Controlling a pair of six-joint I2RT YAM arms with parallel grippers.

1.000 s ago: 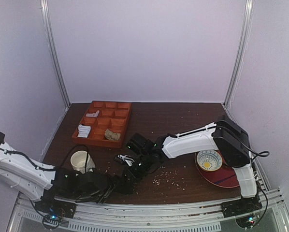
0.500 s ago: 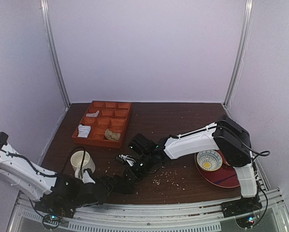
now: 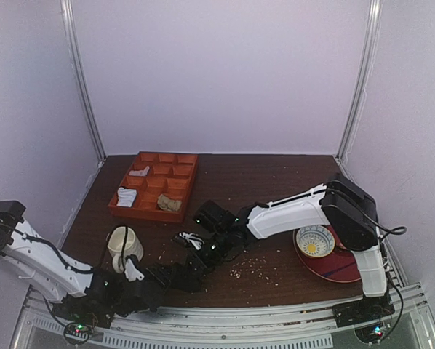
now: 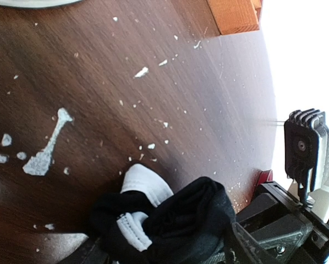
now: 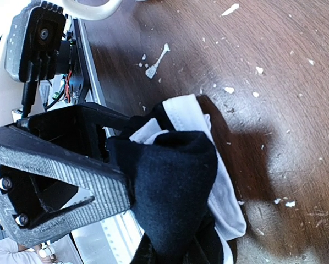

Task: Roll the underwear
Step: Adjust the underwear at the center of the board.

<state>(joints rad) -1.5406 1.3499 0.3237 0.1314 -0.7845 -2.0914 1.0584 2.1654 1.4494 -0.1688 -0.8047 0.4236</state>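
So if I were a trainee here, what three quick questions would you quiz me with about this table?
1. True or false: the right gripper is shut on the black underwear.
2. What lies in the orange tray? A) cloth pieces B) spoons C) nothing
3. Fill in: the patterned bowl sits on a red ____.

Key:
1. True; its fingers pinch the black fabric, while the left gripper stands open beside it.
2. A; two white cloth pieces and a beige lump fill separate compartments.
3. Plate.
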